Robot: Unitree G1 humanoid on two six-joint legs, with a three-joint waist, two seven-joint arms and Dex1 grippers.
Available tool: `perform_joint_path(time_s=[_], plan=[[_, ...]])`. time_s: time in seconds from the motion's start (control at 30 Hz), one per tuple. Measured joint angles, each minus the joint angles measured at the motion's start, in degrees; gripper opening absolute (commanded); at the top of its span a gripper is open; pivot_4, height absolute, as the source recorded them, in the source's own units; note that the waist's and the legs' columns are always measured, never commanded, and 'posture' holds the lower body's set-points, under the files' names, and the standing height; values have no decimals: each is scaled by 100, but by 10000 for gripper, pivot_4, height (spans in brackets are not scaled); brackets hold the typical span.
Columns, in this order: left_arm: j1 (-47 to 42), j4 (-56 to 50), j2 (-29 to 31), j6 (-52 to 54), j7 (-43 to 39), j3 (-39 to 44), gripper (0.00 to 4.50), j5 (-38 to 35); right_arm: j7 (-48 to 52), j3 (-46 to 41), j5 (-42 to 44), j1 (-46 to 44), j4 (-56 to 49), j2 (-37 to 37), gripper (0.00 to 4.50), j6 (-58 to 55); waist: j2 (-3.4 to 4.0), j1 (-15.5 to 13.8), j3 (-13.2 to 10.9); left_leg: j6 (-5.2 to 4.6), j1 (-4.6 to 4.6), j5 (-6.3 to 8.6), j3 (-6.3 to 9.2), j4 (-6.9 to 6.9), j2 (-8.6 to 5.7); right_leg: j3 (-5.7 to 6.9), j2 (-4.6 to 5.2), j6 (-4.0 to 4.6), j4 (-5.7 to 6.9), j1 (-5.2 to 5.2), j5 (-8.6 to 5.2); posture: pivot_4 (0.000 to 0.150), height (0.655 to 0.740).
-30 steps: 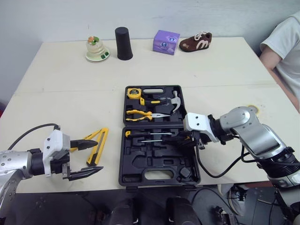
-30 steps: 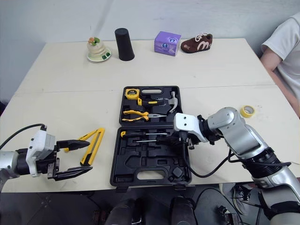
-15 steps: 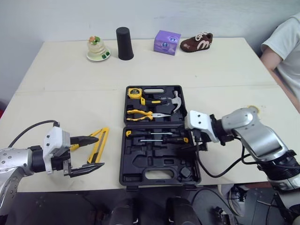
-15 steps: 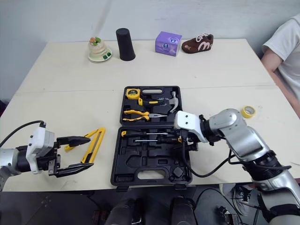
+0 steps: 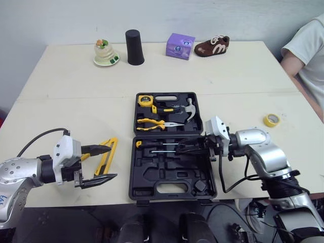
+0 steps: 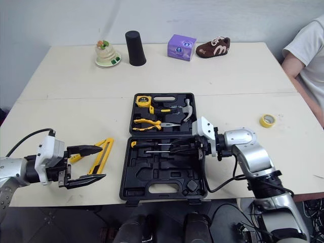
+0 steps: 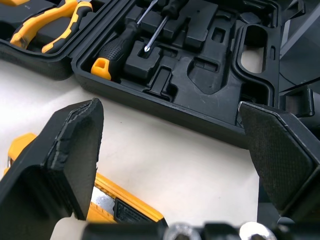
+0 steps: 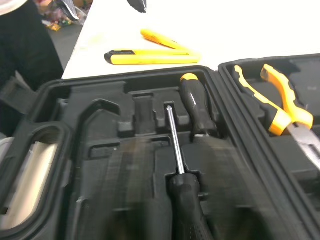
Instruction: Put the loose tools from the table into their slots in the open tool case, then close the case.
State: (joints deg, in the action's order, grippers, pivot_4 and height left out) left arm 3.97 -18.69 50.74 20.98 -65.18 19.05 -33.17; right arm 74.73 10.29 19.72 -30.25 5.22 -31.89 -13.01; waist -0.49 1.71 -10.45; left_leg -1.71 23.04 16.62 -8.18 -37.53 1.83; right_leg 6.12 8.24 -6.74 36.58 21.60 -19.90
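Note:
The open black tool case (image 5: 172, 182) lies at the table's middle. Its far half holds a tape measure (image 5: 145, 99), a hammer (image 5: 188, 109) and pliers (image 5: 154, 123). Two screwdrivers (image 5: 162, 146) lie in slots of the near half, also seen as screwdrivers (image 8: 176, 150). A yellow utility knife (image 5: 106, 157) lies loose on the table left of the case. My left gripper (image 5: 105, 163) stands wide open right beside it, one finger (image 7: 75, 145) above the knife (image 7: 120, 212). My right gripper (image 5: 188, 147) points left over the screwdriver handles, nearly closed.
A yellow tape roll (image 5: 271, 120) lies on the table to the right of the case. At the far edge stand a white dish (image 5: 105, 56), a black cup (image 5: 134, 46), a purple box (image 5: 180, 45) and a brown shoe (image 5: 211, 45). A person's arm (image 5: 298, 66) is at far right.
My right gripper has swung round and risen to point left along the screwdrivers, which now lie in their slots. My left gripper has edged a little right toward the knife.

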Motion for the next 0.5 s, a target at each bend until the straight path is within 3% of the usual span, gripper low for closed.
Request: perform_joint_path(time_s=[0.5], plan=[[91, 78, 3, -31, 0, 9, 45000, 145, 8, 223, -526, -238, 1148, 275, 823, 1193, -6, 6, 4, 0, -13, 0, 2, -9, 2, -3, 3, 0, 16, -10, 0, 1500, 7400]])
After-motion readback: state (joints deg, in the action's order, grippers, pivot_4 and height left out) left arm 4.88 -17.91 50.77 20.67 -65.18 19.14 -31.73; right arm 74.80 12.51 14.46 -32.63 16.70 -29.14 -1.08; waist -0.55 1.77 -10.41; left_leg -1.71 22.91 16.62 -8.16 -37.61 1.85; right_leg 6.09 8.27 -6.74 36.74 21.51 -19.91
